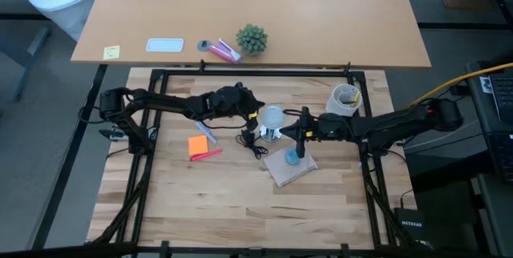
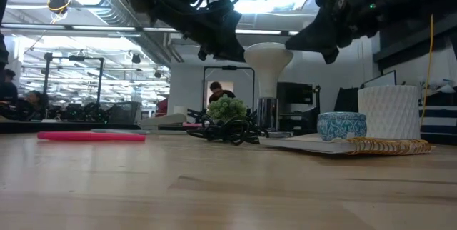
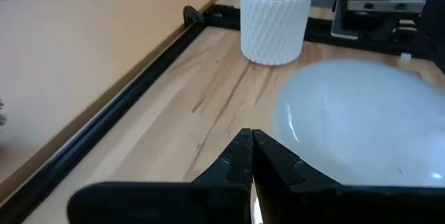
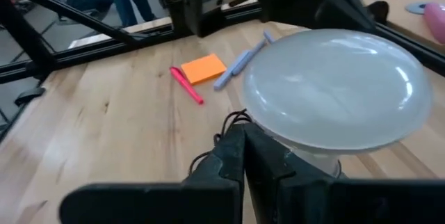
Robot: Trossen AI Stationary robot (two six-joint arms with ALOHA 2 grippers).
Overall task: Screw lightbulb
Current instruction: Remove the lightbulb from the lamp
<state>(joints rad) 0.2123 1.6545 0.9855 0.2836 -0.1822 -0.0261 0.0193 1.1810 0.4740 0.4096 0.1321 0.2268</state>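
The left fingers [image 3: 249,156] fill the near edge of the left wrist view, pressed together with nothing between them. Just past their tips sits the bulb [image 3: 361,123], a frosted dome; it is close, but touching cannot be told. The right fingers [image 4: 242,156] are likewise closed tight and empty, their tips just under the rim of the bulb [image 4: 338,88] on its other side.

From above, the bulb [image 1: 272,118] stands between the two grippers near the middle of the bench [image 1: 240,202], the left gripper [image 1: 252,118] on one side and the right gripper [image 1: 304,123] on the other. At bench level it stands upright, globe up, on a shiny socket [image 2: 268,124].

A tangle of black cord [image 2: 227,130] lies by the socket's foot. Beyond the left fingers stands a white ribbed cup [image 3: 275,21]. Beyond the right fingers lie an orange pad [image 4: 204,68], a pink pen [image 4: 186,86] and a pale blue pen [image 4: 240,62]. Under the right arm a small blue bowl [image 2: 341,126] rests on a flat board [image 1: 290,167].
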